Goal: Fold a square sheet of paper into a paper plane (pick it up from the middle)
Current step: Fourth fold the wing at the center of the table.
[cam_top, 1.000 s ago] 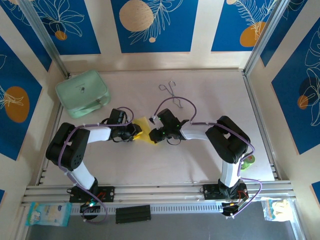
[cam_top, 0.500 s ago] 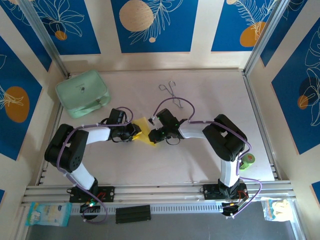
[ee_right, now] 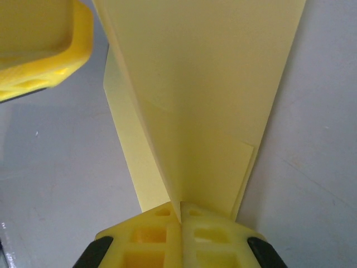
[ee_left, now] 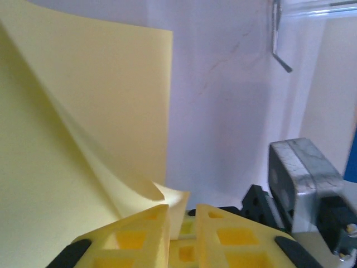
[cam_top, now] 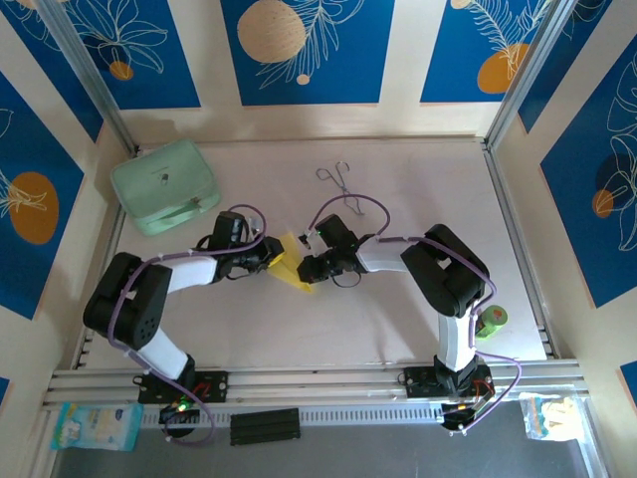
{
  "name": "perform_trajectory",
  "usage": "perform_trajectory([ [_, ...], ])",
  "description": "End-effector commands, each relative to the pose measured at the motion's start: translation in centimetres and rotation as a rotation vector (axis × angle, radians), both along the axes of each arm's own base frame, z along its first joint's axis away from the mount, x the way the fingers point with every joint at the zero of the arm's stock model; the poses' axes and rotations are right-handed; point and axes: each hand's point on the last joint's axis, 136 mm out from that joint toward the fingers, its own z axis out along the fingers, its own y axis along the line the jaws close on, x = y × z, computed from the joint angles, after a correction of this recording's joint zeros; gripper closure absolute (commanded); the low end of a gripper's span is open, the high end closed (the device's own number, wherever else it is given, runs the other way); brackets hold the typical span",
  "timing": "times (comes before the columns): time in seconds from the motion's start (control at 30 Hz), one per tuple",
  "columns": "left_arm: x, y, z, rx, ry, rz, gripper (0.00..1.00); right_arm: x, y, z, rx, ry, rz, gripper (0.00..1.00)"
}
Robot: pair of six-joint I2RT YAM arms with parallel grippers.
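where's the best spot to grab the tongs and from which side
Probably mid-shank, coming straight down from above. The tongs lie flat on the table, thin and long, so close across the two arms just nearer than the loops at the far end.

Blocked across the middle of the table [cam_top: 299, 334] by both arms, with the left gripper [cam_top: 270, 259] and right gripper [cam_top: 307, 267] nose to nose and the folded yellow sheet [cam_top: 288, 263] standing up between them. Crowded at the far left corner by a mint-green case [cam_top: 164, 186]. Narrowed near the far edge by thin metal tongs [cam_top: 341, 184]. Pinched at the right edge by a green tape roll [cam_top: 491, 321] beside the right arm. Open along the near edge between the two bases, and toward the far right corner.
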Motion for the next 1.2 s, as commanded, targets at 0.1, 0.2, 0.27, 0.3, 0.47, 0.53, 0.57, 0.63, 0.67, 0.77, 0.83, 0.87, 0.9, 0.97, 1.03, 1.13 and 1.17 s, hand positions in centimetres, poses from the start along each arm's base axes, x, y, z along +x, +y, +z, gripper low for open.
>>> perform_trajectory([
  [0.1,-0.1,-2.3,0.4,-0.117,-0.03,-0.069,0.83,-0.4,-0.2,-0.5,0.023,0.071,-0.006,0.96],
  [0.2,-0.3,-2.5,-0.1,-0.116,-0.019,-0.073,0.84,-0.4,-0.3,-0.5,0.025,0.076,-0.01,0.96],
  [0.27,-0.2,-2.6,-0.2,-0.117,-0.018,-0.076,0.84,-0.4,-0.3,-0.6,0.023,0.078,-0.012,0.96],
  [0.3,-0.3,-2.7,-0.3,-0.117,-0.014,-0.077,0.84,-0.4,-0.4,-0.7,0.021,0.078,-0.012,0.94],
  [0.47,-0.2,-3.2,-0.5,-0.118,-0.011,-0.09,0.83,-0.4,-0.6,-0.9,0.009,0.082,-0.019,0.91],
  [0.53,-0.1,-3.4,-0.6,-0.119,-0.008,-0.095,0.83,-0.4,-0.7,-1.0,0.005,0.086,-0.023,0.9],
  [0.57,-0.1,-3.5,-0.6,-0.122,-0.008,-0.097,0.83,-0.4,-0.7,-1.0,0.005,0.087,-0.026,0.89],
  [0.63,0.0,-3.7,-0.6,-0.125,-0.007,-0.101,0.83,-0.4,-0.7,-1.0,0.006,0.092,-0.031,0.88],
  [0.67,0.1,-3.7,-0.5,-0.127,-0.012,-0.102,0.83,-0.4,-0.8,-1.1,0.005,0.097,-0.035,0.88],
  [0.77,0.2,-3.9,-0.3,-0.131,-0.017,-0.106,0.83,-0.4,-1.0,-1.3,0.007,0.119,-0.052,0.88],
  [0.83,0.3,-4.0,-0.1,-0.133,-0.021,-0.108,0.83,-0.4,-1.1,-1.4,0.015,0.129,-0.059,0.9],
  [0.87,0.3,-4.0,0.0,-0.133,-0.026,-0.108,0.83,-0.4,-1.1,-1.4,0.017,0.132,-0.062,0.91],
  [0.9,0.3,-3.9,0.2,-0.132,-0.03,-0.106,0.83,-0.3,-1.2,-1.4,0.022,0.133,-0.067,0.92],
  [0.97,0.3,-3.6,0.4,-0.124,-0.042,-0.096,0.83,-0.3,-1.3,-1.4,0.034,0.138,-0.073,0.93],
  [1.03,0.2,-3.2,0.5,-0.107,-0.056,-0.082,0.82,-0.3,-1.4,-1.4,0.049,0.142,-0.081,0.94],
  [1.13,-0.3,-2.6,0.0,-0.083,-0.058,-0.067,0.83,-0.2,-1.5,-1.3,0.07,0.154,-0.092,0.94],
  [1.17,-0.4,-2.4,-0.2,-0.077,-0.055,-0.063,0.83,-0.1,-1.5,-1.3,0.076,0.157,-0.094,0.94],
])
